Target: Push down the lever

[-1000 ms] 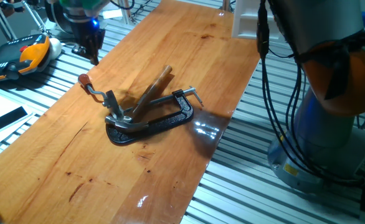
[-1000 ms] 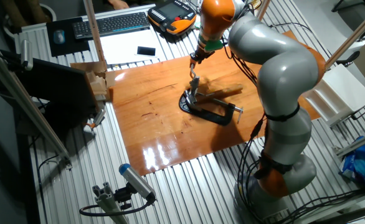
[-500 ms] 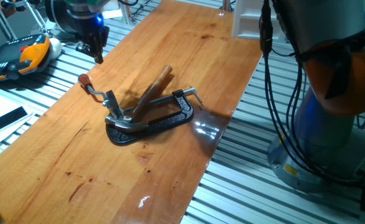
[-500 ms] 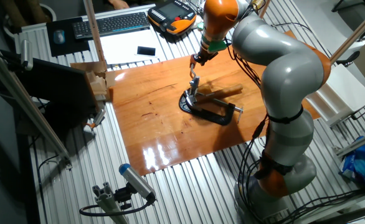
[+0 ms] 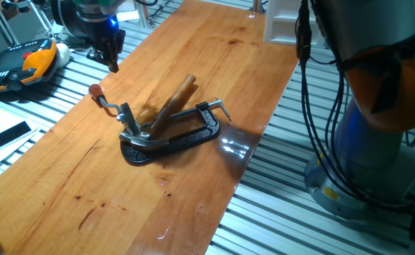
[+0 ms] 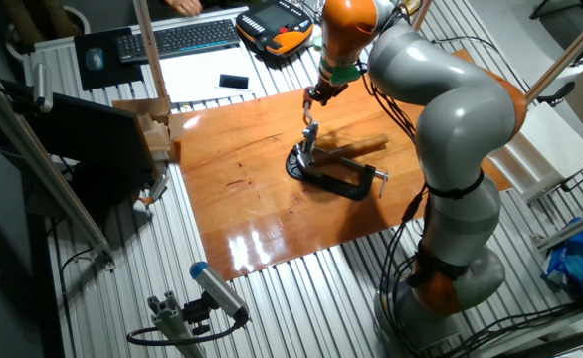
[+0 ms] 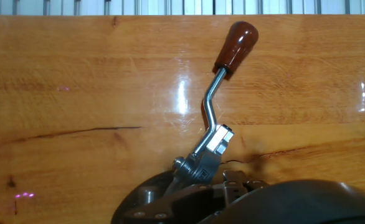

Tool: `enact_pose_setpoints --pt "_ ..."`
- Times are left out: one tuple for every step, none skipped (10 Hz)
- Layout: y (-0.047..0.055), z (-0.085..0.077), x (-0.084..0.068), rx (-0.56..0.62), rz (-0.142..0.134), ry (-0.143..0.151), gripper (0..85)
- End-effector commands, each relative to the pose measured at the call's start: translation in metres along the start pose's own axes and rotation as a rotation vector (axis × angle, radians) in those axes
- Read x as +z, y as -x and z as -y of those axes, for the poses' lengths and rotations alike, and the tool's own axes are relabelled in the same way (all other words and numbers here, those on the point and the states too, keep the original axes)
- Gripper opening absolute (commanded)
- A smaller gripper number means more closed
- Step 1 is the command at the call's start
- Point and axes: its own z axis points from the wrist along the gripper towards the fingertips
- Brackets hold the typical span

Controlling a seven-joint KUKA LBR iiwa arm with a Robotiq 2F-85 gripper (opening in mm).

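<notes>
The lever is a thin bent metal rod with a dark-reddish knob, joined to a silvery fitting on a black base. It stands raised, pointing toward the table's left edge. In the hand view the knob is at the top, with the rod running down to the fitting. My gripper hangs above and behind the knob, apart from it, its dark fingers close together and empty. It also shows in the other fixed view, above the lever. The fingers show at the bottom of the hand view.
A black C-clamp with a threaded screw and T-bar lies flat on the wooden table. A long brown wooden handle slants up beside the lever. A teach pendant lies left of the table.
My gripper has shifted slightly away from the lever's knob over the last second and has held still since. The lever has not moved.
</notes>
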Motion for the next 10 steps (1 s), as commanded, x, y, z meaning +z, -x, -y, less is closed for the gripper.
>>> enact_pose_setpoints --pt "0.0004 -0.0005 -0.0004 -0.005 0.001 -0.008 0.0" --pt "0.0007 -0.0012 -0.0010 -0.014 0.002 -0.019 0.0" --pt "0.0004 -0.0012 -0.0012 -0.021 -0.001 -0.017 0.0" --pt "0.0004 -0.0017 -0.0015 -0.022 -0.004 -0.012 0.0" --pt "0.0007 -0.0026 -0.0021 -0.020 -0.004 -0.015 0.0" --pt "0.0010 -0.0035 -0.0026 -0.018 -0.002 -0.017 0.0" --pt "0.0012 -0.0043 -0.0032 -0.017 -0.002 -0.018 0.0" --pt "0.0013 -0.0047 -0.0035 -0.017 -0.001 -0.025 0.0" --pt "0.0014 -0.0047 -0.0035 -0.016 0.001 -0.026 0.0" --pt "0.0014 -0.0048 -0.0036 -0.016 0.004 -0.026 0.0"
